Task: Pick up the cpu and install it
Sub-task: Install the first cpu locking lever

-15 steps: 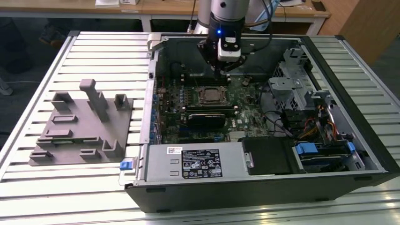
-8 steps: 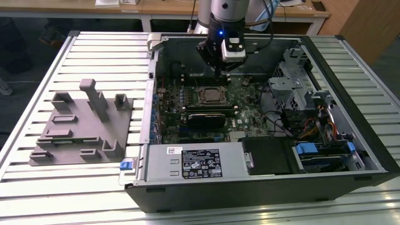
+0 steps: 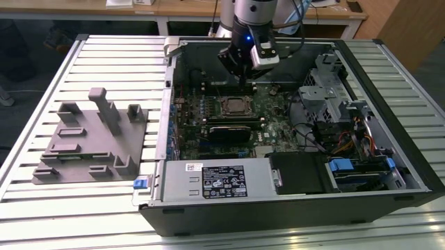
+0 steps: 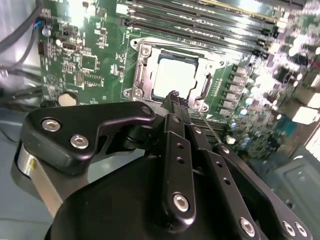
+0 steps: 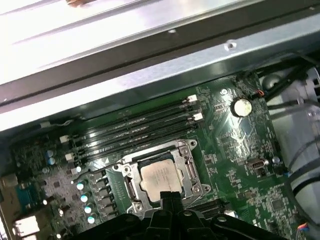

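CPU [image 5: 159,176] lies flat, metal top up, squared in socket [image 5: 187,169]; end effector [image 4: 173,96] pinched shut, empty.

The cpu [image 5: 159,176] has a pale, brushed-metal top with a dull sheen, framed by a shiny metal socket frame [image 5: 186,170]. The motherboard [image 5: 235,150] is glossy green. The hand [image 4: 175,102] is matt black with bright metal screws. The grey fixture [image 3: 90,140] looks like matt plastic. The tabletop [image 3: 104,57] is ribbed, pale satin metal.
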`<state>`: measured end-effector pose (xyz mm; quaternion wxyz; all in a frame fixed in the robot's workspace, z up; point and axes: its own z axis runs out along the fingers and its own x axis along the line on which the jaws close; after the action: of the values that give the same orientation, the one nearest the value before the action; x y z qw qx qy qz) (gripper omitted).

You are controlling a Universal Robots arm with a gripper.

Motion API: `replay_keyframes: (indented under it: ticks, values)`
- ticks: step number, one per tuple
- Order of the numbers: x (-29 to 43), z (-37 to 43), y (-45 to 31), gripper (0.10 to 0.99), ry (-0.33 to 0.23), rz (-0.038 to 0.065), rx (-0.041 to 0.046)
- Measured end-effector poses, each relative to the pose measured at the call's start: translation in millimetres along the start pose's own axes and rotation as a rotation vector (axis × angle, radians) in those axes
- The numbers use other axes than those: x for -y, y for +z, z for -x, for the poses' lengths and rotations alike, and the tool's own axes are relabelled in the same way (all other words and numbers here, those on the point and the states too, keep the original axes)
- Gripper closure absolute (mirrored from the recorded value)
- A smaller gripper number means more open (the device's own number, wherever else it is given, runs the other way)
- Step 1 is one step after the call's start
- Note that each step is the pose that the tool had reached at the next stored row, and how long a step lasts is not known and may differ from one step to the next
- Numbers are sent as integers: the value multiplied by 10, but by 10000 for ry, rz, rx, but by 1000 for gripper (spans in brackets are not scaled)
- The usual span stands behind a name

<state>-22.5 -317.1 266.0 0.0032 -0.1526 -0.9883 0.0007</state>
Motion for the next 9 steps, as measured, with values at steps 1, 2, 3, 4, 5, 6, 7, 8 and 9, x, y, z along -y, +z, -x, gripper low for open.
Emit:
replay_keyframes:
  ticks: [1, 2, 3, 4, 5, 6, 7, 8, 9]
  values:
    - [0, 0, 2, 980, -179, -2, 1]
    - [0, 0, 4, 980, -375, -3, 1]
    - [0, 0, 5, 980, -556, -3, 1]
    - [0, 0, 6, 980, -734, -3, 2]
    - [0, 0, 6, 980, -907, -1, 2]
    - [0, 0, 7, 980, -1062, 8, 2]
    - [0, -1, 7, 980, -1199, 22, -1]
    - [0, 0, 8, 980, -1326, 50, -6]
    - [0, 0, 8, 980, -1429, 114, -21]
